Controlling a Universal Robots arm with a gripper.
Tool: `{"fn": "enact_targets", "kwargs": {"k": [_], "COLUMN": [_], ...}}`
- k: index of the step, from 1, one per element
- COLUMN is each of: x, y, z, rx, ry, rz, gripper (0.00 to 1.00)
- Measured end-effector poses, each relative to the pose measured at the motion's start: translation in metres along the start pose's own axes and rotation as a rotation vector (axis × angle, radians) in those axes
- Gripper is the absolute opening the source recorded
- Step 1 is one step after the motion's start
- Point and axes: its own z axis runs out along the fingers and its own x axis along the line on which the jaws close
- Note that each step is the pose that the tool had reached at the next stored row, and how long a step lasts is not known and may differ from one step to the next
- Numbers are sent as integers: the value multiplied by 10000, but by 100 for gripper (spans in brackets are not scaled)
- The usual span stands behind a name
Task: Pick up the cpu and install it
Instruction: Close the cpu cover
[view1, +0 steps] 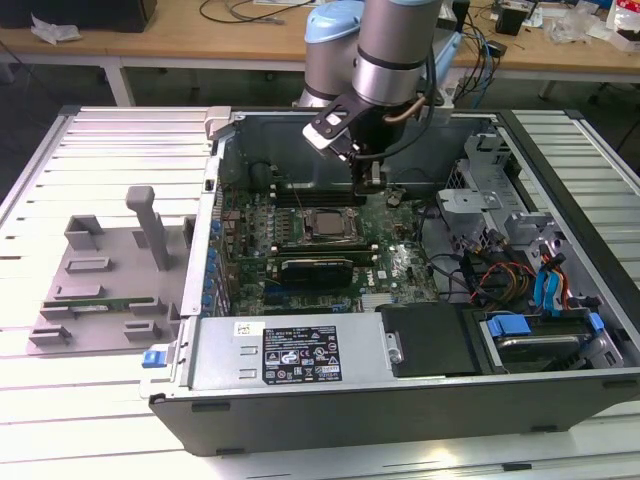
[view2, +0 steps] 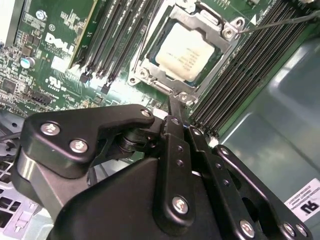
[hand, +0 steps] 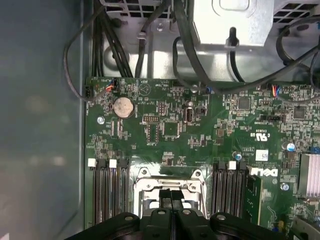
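Observation:
The cpu, a silvery square chip, lies flat inside the metal socket frame on the green motherboard; in the exterior view the cpu sits at the middle of the open computer case. My gripper hangs just above the socket's edge, its two black fingers pressed together with nothing between them. In the first wrist view the gripper sits over the socket frame, hiding the chip. In the exterior view the gripper is a little behind and to the right of the socket.
Black memory slots flank the socket on both sides, and a thin lever wire crosses them. A grey parts fixture stands outside the case on the exterior view's left. Cables and drive bays fill the case's right side.

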Motion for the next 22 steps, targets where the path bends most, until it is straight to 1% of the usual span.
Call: {"fn": "enact_targets", "kwargs": {"k": [1,3,9,11,12,13,14,17,19,21,22], "x": [0,2,6,9,12,13,14,13,13,13,11], "y": [-18,-90,-253,-353,-484,-500,-549,-558,-551,-518,-490], "z": [1,6,20,30,129,230,418,443,447,446,444], "rx": [0,1,0,0,0,0,-1,3,6,1,3], "ry": [0,-1,0,0,-1,0,0,-5,-3,-16,-25], "rz": [-1,0,0,1,1,0,1,-1,2,1,2], "gripper": [11,11,11,11,11,11,11,11,11,11,11]}}
